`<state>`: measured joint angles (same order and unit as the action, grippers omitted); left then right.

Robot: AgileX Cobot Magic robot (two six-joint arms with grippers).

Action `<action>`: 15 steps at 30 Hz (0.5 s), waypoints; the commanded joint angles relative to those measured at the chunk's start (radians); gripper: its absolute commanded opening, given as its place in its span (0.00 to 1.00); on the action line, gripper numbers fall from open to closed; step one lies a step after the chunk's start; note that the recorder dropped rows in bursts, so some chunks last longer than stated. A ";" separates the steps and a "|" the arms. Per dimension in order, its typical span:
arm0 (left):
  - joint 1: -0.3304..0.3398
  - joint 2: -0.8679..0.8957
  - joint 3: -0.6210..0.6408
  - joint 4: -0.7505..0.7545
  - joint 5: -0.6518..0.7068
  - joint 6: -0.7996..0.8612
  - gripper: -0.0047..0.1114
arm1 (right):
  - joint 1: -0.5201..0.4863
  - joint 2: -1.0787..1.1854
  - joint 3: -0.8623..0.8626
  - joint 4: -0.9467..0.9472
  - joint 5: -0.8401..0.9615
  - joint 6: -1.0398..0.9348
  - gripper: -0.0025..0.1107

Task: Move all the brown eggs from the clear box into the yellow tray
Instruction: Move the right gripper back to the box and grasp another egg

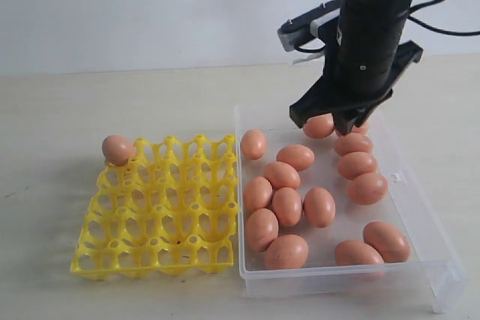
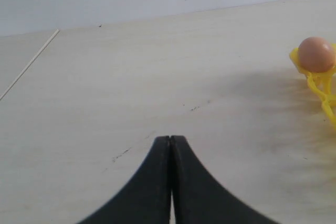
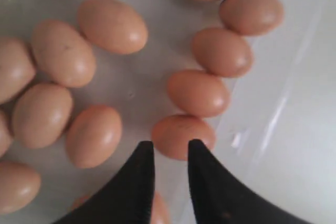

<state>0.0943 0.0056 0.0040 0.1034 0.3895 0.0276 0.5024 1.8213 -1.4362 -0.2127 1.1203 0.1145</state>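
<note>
One brown egg (image 1: 118, 149) sits in the far left corner cup of the yellow tray (image 1: 161, 215); the tray's other cups hold nothing. Several brown eggs (image 1: 286, 206) lie loose in the clear box (image 1: 420, 211) to the tray's right. My right gripper (image 1: 334, 116) hangs over the box's far end, well above the eggs (image 1: 319, 127). In the right wrist view this gripper (image 3: 170, 145) is open with a narrow gap and holds nothing; an egg (image 3: 184, 136) lies well below its tips. My left gripper (image 2: 170, 139) is shut and empty over bare table, left of the tray's egg (image 2: 316, 54).
The tray and box stand side by side on a pale wooden table (image 1: 75, 103) with a white wall behind. The box's small clasp (image 1: 396, 178) is on its right wall. A seam (image 2: 29, 64) crosses the table in the left wrist view.
</note>
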 commanded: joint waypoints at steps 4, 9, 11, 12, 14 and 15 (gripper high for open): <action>-0.005 -0.006 -0.004 -0.002 -0.009 -0.006 0.04 | -0.010 0.043 0.087 0.213 -0.072 0.010 0.54; -0.005 -0.006 -0.004 -0.002 -0.009 -0.006 0.04 | -0.010 0.096 0.106 0.213 -0.110 0.036 0.52; -0.005 -0.006 -0.004 -0.002 -0.009 -0.006 0.04 | -0.010 0.118 0.106 0.213 -0.125 0.035 0.52; -0.005 -0.006 -0.004 -0.002 -0.009 -0.006 0.04 | -0.010 0.131 0.106 0.213 -0.131 0.037 0.52; -0.005 -0.006 -0.004 -0.002 -0.009 -0.006 0.04 | -0.010 0.155 0.106 0.213 -0.131 0.050 0.52; -0.005 -0.006 -0.004 -0.002 -0.009 -0.006 0.04 | -0.010 0.168 0.106 0.213 -0.131 0.052 0.52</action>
<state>0.0943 0.0056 0.0040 0.1034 0.3895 0.0276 0.4960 1.9629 -1.3343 0.0000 1.0026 0.1536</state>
